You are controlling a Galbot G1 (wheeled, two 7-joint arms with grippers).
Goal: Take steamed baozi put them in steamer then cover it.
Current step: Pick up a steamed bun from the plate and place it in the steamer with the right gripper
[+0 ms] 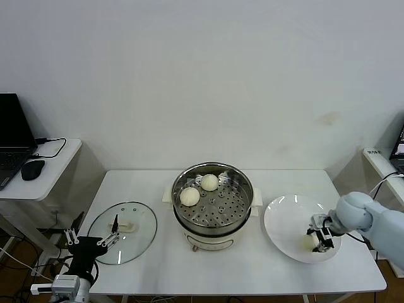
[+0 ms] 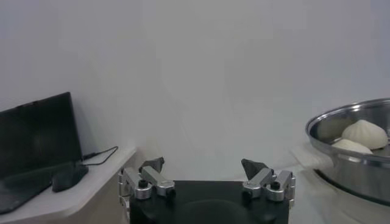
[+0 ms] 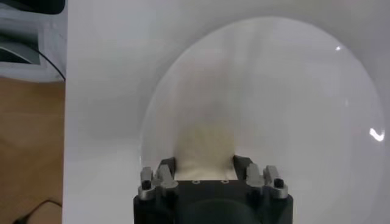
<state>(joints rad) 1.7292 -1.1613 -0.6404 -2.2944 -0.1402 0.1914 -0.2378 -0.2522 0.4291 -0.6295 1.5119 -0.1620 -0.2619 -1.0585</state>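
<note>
1. Steamer (image 1: 213,203): polished stainless steel, mirror-glossy wall, perforated metal floor; its base looks like smooth cream plastic.
2. Steamed baozi (image 1: 190,196): matt, smooth dough skin with faint pleats at the top, as seen in the left wrist view (image 2: 364,133).
3. Cover (image 1: 123,231): clear glass, glossy, with a thin metal rim and a cream handle of plastic look.
4. Plate (image 1: 284,221): white, glazed, with bright highlights in the right wrist view (image 3: 304,91).
5. Surface (image 1: 151,183): white, smooth, low sheen.
6. Left gripper (image 2: 204,176): matt black body, bare silvery metal links, dark jaws.
7. Right gripper (image 3: 207,173): same black and silvery finish, jaws closed on a pale matt bun (image 3: 204,149).
</note>
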